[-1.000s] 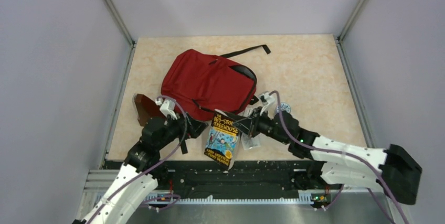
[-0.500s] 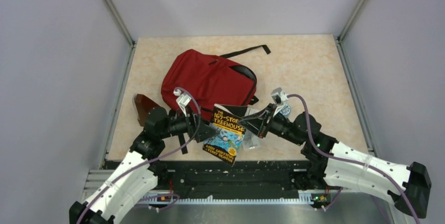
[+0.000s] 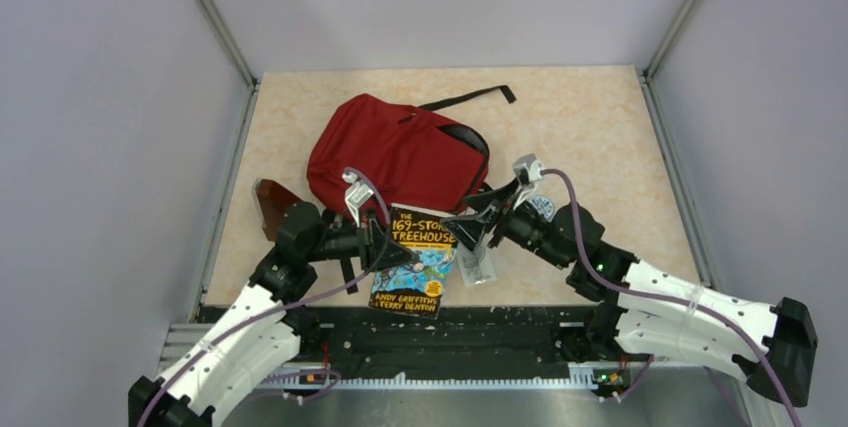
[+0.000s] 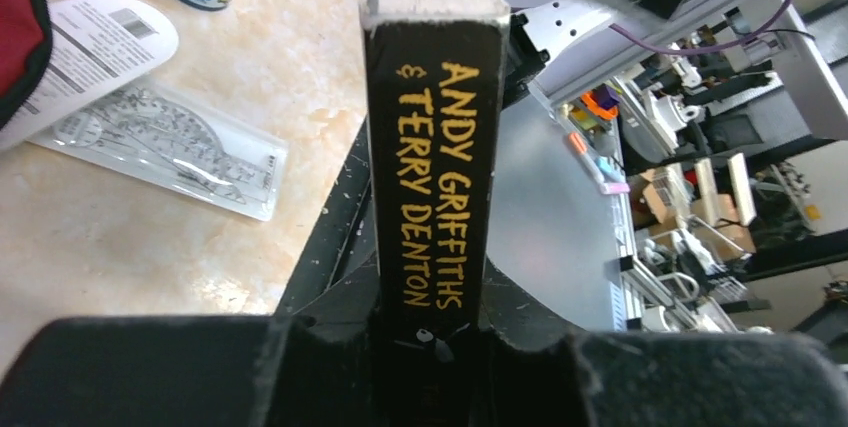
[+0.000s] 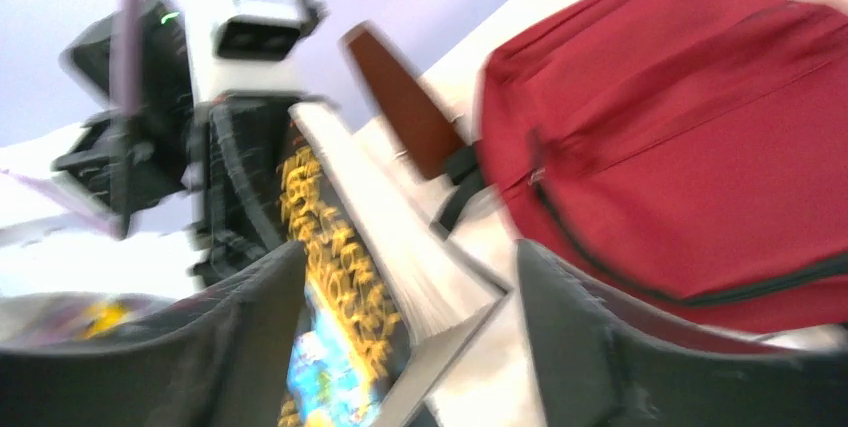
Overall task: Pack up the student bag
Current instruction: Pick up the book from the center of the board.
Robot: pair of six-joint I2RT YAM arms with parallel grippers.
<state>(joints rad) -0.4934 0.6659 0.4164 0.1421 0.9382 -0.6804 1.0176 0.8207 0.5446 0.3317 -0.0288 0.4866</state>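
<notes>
The left gripper (image 4: pixel 430 339) is clamped on the spine of a paperback book (image 3: pixel 412 265). In the left wrist view the black spine with its yellow author names stands straight up out of the closed fingers, page edges at the top. From above, the book sits low in the frame, just left of centre, with its cover facing up. It is held by its left edge and its bottom edge reaches the near rim of the table (image 3: pixel 600 127).

The right gripper (image 3: pixel 468 225) is at the book's upper right corner with its jaws apart. The right wrist view is blurred, but its dark fingers (image 5: pixel 620 347) stand wide on either side of the book's corner, and a strip of table shows between the page edges and one of the fingers. It holds nothing.

The red backpack (image 3: pixel 395 152) lies flat on the table above the book, in the centre of the overhead frame, with a black strap trailing toward the upper right. A brown pouch (image 3: pixel 272 205) sits beside its lower left edge. To the right of the book lie a clear-packed protractor (image 3: pixel 478 265) and, further right, a small blue-labelled jar (image 3: pixel 541 207) — both partly covered by the right arm.
</notes>
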